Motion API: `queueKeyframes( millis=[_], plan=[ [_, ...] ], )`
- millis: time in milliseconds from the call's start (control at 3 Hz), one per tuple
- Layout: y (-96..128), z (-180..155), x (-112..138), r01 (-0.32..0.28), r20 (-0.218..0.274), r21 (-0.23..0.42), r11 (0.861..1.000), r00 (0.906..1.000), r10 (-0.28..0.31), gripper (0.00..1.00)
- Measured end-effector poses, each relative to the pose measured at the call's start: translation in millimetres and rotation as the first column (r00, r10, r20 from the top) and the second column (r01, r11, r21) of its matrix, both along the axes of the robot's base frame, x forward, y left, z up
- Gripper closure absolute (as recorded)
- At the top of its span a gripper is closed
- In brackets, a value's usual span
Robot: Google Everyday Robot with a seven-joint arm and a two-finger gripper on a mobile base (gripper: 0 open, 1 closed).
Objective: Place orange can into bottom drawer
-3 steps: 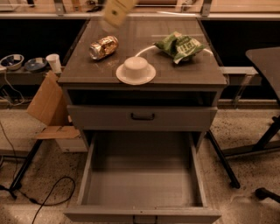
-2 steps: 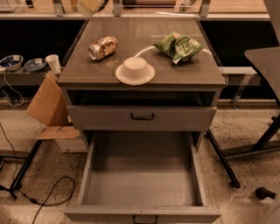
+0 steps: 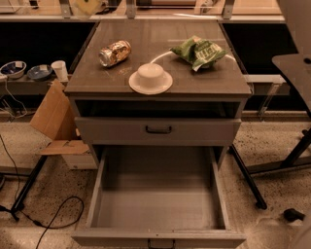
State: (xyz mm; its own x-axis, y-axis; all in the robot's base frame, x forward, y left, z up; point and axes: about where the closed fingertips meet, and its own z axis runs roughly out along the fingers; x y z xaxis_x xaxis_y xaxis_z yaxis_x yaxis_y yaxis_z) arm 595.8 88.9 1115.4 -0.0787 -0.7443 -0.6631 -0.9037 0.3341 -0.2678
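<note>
Okay, nearest me: the deep grey bottom drawer (image 3: 158, 237) is pulled well out, with nothing visible inside. Above it, the shallower grey drawer (image 3: 204, 130) with the black handle is shut. On the brown desk (image 3: 160, 34), a white bowl (image 3: 150, 73) sits on a white plate at the front edge. The dented, shiny orange-gold can (image 3: 115, 52) lies on its side behind and left of the bowl, not touching it. A crinkled green snack bag (image 3: 198, 51) is off to the right. The pale gripper (image 3: 86, 7) is high above the desk, its fingers out of view; open or shut, I can't tell. My read: drawer's ready, pick not yet started. Next I need to come down onto the can across its body, clear of the bowl, then carry it forward past the desk's front edge and lower it into the drawer.
</note>
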Motion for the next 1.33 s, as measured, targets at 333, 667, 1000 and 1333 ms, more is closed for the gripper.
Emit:
queueKeyframes(
  millis=[333, 667, 1000, 1333],
  plan=[
    [24, -24, 14, 0.044, -0.027, 0.074, 0.996, 0.9988, -0.042, 0.00],
    [54, -66, 37, 0.080, -0.062, 0.100, 0.992, 0.9953, -0.074, 0.00],
    [73, -98, 63, 0.143, -0.088, 0.102, 0.984, 0.9870, -0.134, 0.00],
    [83, -123, 93, 0.210, -0.106, 0.068, 0.975, 0.9735, -0.202, 0.00]
  ],
)
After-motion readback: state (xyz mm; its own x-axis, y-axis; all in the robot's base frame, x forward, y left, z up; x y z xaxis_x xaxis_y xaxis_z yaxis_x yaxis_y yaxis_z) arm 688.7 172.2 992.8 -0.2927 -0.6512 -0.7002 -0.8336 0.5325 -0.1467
